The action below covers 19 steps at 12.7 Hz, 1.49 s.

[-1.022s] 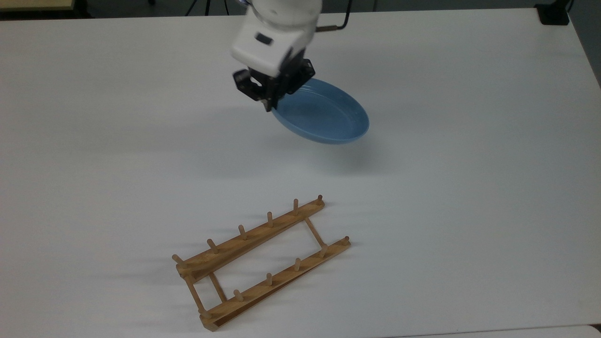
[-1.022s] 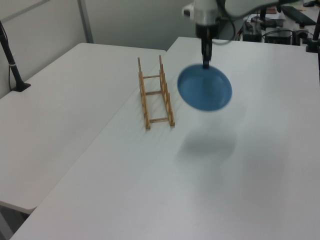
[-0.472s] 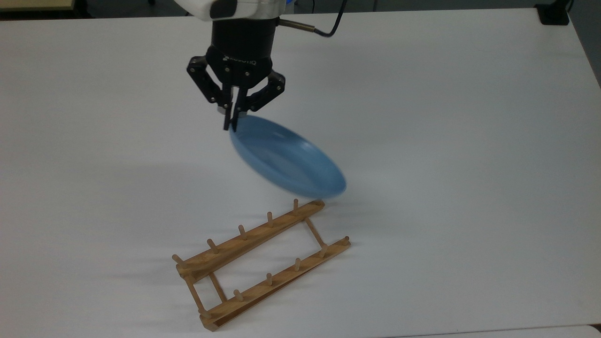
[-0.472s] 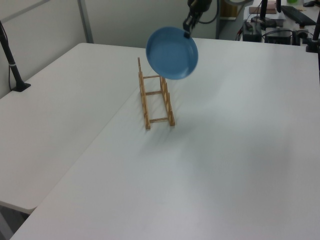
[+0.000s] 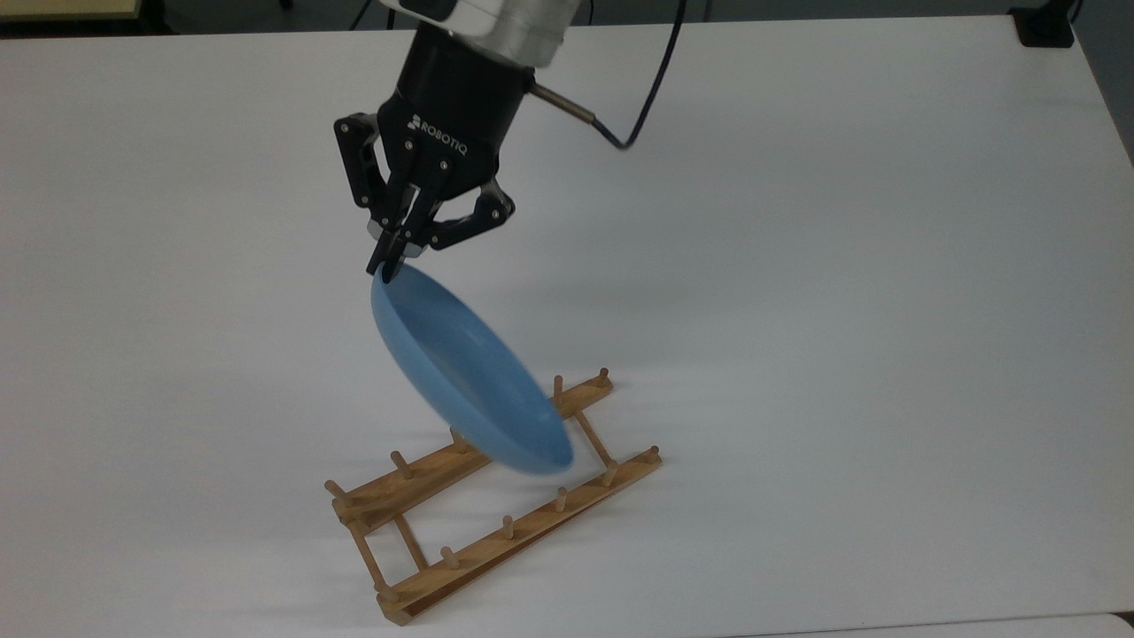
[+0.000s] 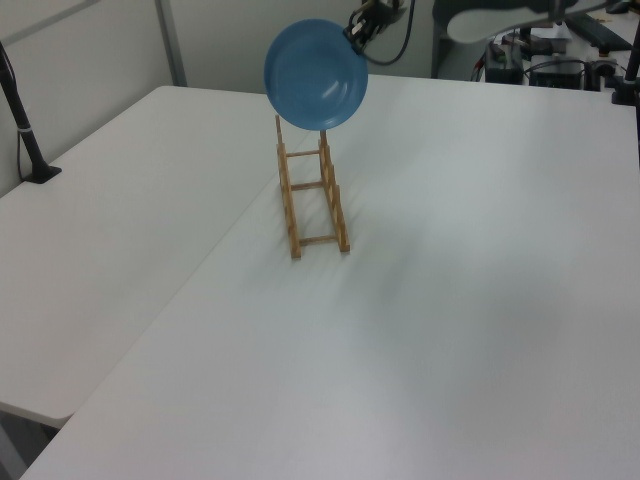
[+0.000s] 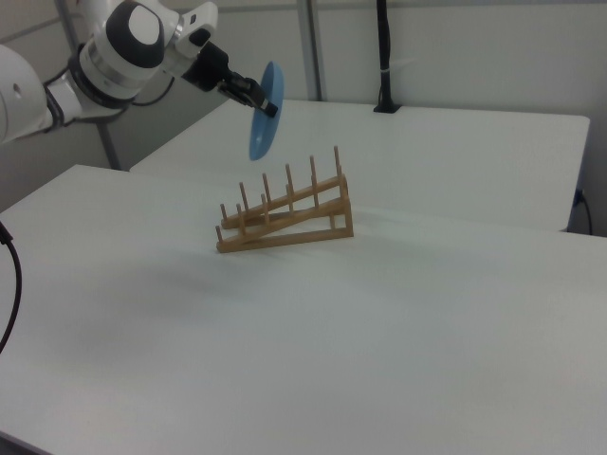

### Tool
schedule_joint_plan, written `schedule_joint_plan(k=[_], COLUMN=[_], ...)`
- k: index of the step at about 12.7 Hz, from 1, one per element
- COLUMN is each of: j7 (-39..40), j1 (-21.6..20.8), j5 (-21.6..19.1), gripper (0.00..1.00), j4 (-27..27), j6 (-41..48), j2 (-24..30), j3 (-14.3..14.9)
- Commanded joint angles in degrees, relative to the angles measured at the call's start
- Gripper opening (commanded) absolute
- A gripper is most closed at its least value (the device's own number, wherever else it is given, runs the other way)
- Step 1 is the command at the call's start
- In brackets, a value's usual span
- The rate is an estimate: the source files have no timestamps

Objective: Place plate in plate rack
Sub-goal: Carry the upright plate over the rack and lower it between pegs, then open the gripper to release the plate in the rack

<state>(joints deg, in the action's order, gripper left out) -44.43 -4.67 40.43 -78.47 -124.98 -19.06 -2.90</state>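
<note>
Round glossy light-blue plate (image 5: 469,381) held on edge in the air, clear of the pegs in the right view, above the light-brown wooden plate rack (image 5: 496,496) with two pegged rails, sloped up on the white table (image 5: 886,310).

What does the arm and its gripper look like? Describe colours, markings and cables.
The gripper is black, with a cylindrical body marked ROBOTIQ in white and jointed linkage fingers. Above it sits a silver metal ring. A black cable loops off the wrist. The arm is white with rounded joints and grey caps.

White tables (image 6: 480,330) (two, butted together), grey partition walls (image 7: 474,47).
</note>
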Motion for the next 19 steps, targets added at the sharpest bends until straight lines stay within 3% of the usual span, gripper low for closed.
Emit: schedule_joint_plan(k=[1,5,8,19], j7=[-7.6,-8.0,-12.2,-12.8], j1=[-1.8,-3.4,-3.9,-3.9], j5=[8.5,12.0,17.1,18.4], gripper=[0.0,0.0,0.0,0.0], j4=[-1.7,-3.1,-3.1,-3.0], j6=[-2.0,-2.1,-2.1,-1.7], j2=[-1.7,-4.2,-6.3,-6.3], j3=[0.3,0.3,0.3,0.6])
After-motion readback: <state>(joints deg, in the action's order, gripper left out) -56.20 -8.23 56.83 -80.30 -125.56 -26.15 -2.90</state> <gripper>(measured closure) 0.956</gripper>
